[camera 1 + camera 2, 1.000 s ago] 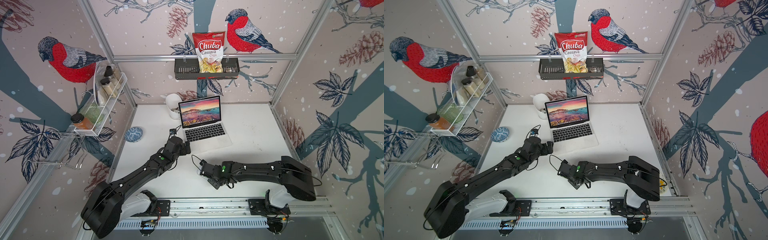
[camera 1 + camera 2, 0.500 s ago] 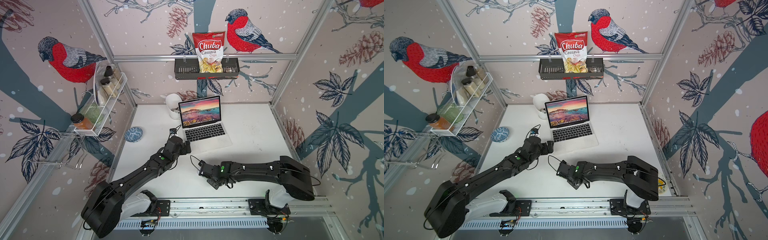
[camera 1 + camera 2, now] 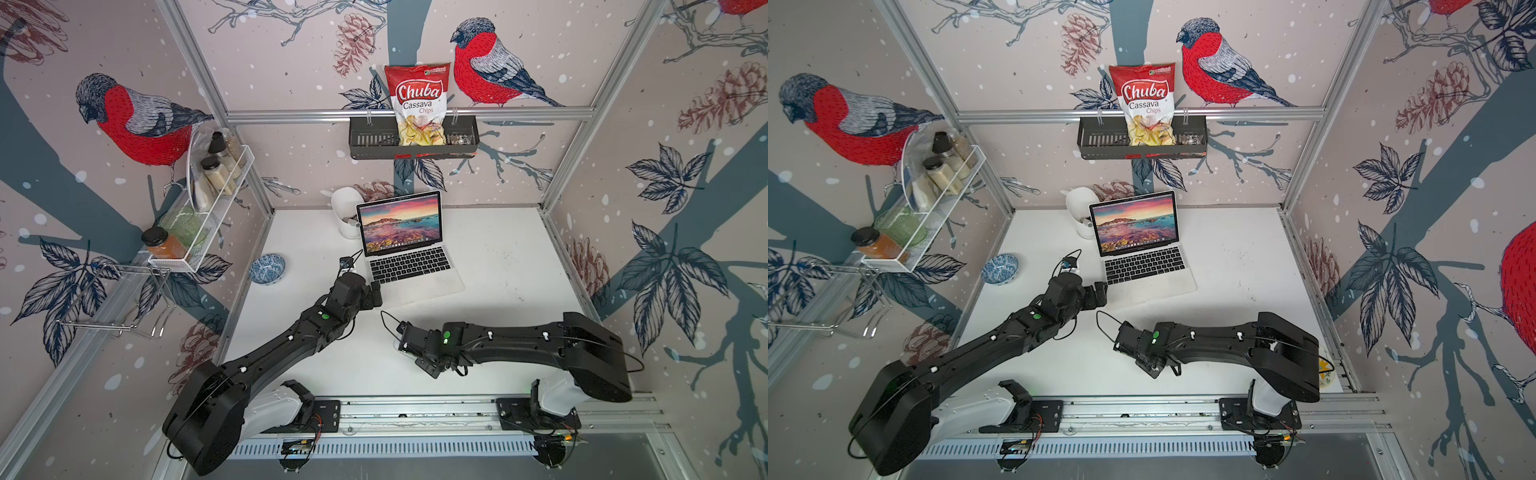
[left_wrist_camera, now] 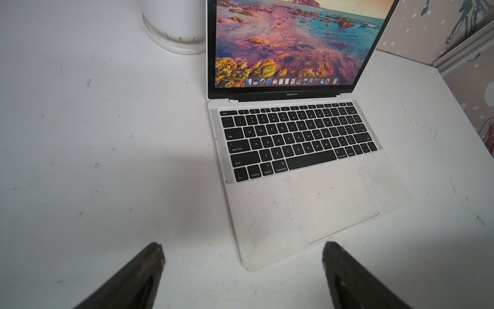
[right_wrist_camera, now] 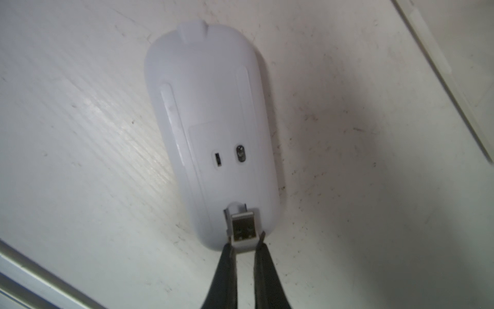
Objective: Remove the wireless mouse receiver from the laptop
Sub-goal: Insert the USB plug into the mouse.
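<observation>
The wireless mouse receiver [image 5: 243,229] is out of the laptop [image 3: 409,266] and sits toward the 6 o'clock side of the worktop [image 3: 498,266], pinched by its pale cap.

At the left, the left gripper [image 3: 374,293] hovers at the laptop's 7 o'clock corner, its jaws spread wide and holding nothing. The left wrist view shows the two black fingers [image 4: 149,267] either side of that corner.

The laptop stands open at 12 o'clock, with black keys, a pale trackpad and a sunset seashore on the screen. A white cup [image 3: 347,212] stands at its 10 o'clock.

To the right, the right gripper [image 5: 246,239] has its jaws clenched on the receiver. Only the right wrist view shows this. The receiver is a small metal USB plug with a grey-white cap, its tip at a notch in the end of the wireless mouse [image 5: 213,120], which lies white underside up. Whether the plug is seated in the notch I cannot tell. In both top views the right wrist covers the receiver and most of the mouse.
</observation>
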